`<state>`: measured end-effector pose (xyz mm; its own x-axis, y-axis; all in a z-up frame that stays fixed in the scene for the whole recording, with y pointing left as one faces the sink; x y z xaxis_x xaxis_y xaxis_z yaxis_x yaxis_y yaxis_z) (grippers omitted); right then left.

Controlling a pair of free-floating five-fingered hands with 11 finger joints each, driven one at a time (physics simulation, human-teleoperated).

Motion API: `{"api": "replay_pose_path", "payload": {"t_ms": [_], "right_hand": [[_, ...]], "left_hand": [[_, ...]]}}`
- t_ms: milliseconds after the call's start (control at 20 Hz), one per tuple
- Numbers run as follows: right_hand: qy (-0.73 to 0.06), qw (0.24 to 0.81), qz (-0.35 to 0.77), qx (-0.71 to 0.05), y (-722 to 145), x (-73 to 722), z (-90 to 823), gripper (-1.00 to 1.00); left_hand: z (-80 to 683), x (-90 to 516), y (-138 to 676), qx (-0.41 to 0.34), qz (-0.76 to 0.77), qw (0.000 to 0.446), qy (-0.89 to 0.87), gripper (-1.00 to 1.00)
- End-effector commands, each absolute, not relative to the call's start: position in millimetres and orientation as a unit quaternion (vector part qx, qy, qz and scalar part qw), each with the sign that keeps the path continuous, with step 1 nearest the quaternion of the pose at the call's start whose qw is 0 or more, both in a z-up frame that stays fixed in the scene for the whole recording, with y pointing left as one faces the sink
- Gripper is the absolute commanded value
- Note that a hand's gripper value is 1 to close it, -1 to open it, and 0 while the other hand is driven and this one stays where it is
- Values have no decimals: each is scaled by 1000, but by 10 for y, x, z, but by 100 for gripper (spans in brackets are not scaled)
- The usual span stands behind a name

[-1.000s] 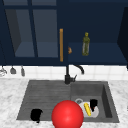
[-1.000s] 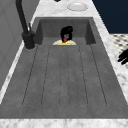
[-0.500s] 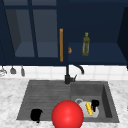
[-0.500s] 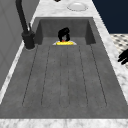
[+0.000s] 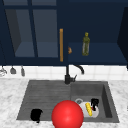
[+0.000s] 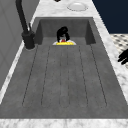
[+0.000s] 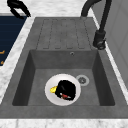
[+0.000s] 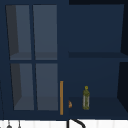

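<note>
While your right hand curls down onto the plate, apparently pinching something red beside the corn, your left hand hovers idle, fingers spread.

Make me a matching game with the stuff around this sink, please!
Things:
1. round white plate
2. olive-green glass bottle
3. left hand
4. black curved faucet

Places:
a. on the open cabinet shelf
b. at the front edge of the ribbed drainboard
c. behind the sink, between drainboard and basin
d. on the basin floor, under the right hand

Pairs: 1-d, 2-a, 3-b, 4-c
</note>
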<state>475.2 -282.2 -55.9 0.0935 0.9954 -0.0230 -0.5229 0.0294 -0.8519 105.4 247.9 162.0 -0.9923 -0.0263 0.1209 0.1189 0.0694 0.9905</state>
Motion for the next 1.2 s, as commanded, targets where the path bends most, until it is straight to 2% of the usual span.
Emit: {"api": "replay_pose_path", "payload": {"t_ms": [0, 250, 500, 850, 1150], "right_hand": [[-313, 633, 585, -399, -2647, 4672, -560, -100], [-312, 622, 574, -431, -2518, 4630, -541, -100], [-297, 644, 565, -422, -2411, 4673, -480, -100], [-275, 645, 594, -395, -2361, 4806, -174, -100], [-251, 678, 543, -427, -2297, 4788, -97, -100]], "left_hand": [[1620, 1054, 2479, -32, -681, 53, -729, 0], [1620, 1054, 2479, -32, -681, 53, -729, 0], [1620, 1054, 2479, -32, -681, 53, -729, 0], [1620, 1054, 2479, -32, -681, 53, -729, 0], [1620, 1054, 2479, -32, -681, 53, -729, 0]]}}
